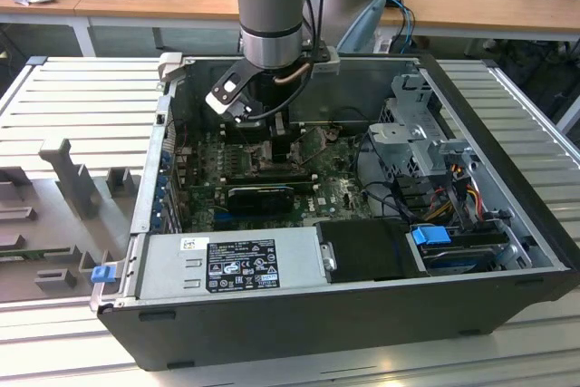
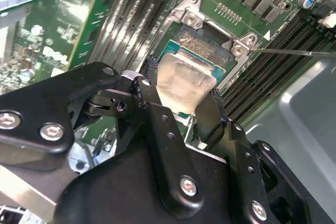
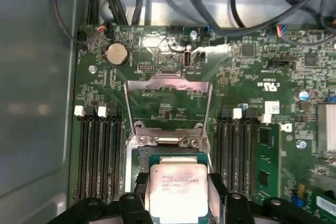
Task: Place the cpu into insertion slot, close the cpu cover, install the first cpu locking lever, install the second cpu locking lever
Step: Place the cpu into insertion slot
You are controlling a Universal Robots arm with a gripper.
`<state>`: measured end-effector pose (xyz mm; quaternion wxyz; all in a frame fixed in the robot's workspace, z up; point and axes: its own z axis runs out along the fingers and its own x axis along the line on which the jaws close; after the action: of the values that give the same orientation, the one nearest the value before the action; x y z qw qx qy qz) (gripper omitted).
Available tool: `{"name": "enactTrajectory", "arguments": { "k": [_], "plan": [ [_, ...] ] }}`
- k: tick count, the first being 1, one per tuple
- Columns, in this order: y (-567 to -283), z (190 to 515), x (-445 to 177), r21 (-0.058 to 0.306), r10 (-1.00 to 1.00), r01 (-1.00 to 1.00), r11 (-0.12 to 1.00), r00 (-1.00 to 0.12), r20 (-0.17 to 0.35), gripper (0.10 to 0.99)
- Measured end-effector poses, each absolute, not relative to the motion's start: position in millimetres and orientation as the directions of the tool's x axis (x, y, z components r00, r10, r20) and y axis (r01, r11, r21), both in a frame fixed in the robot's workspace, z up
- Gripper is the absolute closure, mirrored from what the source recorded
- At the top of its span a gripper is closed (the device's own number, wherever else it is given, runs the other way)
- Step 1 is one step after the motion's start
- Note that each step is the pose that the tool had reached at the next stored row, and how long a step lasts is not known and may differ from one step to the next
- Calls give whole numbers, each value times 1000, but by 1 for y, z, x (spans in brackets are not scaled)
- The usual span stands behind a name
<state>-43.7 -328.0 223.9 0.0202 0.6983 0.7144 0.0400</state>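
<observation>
Inside the computer case (image 1: 317, 324), at twelve o'clock from the grey box (image 1: 236, 260), the gripper (image 3: 177, 198) pinches the cpu (image 3: 176, 182) by its edges; it looks light and breakable.

The chip (image 3: 177, 184) has a smooth pale metal top, more satin than mirror. The cover (image 3: 168, 83) just past the chip is bare shiny metal, way more reflective. The green board (image 3: 252, 66) around the chip looks glossy, lacquered. The gripper (image 2: 181, 90) on the chip is matt black with bright little screw heads (image 2: 189, 186). Long slots (image 3: 97, 156) either side of the chip: black plastic.
</observation>
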Motion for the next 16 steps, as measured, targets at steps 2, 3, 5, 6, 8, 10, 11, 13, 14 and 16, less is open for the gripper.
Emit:
{"name": "enactTrajectory", "arguments": {
  "k": [2,3,5,6,8,10,11,13,14,16],
  "plan": [
    [-327,220,-44,84,1000,996,11,-13,27,557],
    [-326,219,-44,83,1000,996,6,-8,27,557],
    [-325,214,-44,83,1000,997,-3,1,27,557],
    [-324,213,-44,84,1000,996,-5,2,27,557],
    [-324,210,-44,83,1000,996,-11,8,28,557],
    [-323,208,-44,82,1000,997,-13,10,28,557],
    [-323,206,-44,82,1000,997,-13,10,28,557],
    [-323,204,-44,81,1000,997,-13,10,28,557],
    [-323,202,-44,81,1000,997,-13,11,29,557],
    [-323,202,-44,81,1000,997,-13,11,28,557]
  ]
}}
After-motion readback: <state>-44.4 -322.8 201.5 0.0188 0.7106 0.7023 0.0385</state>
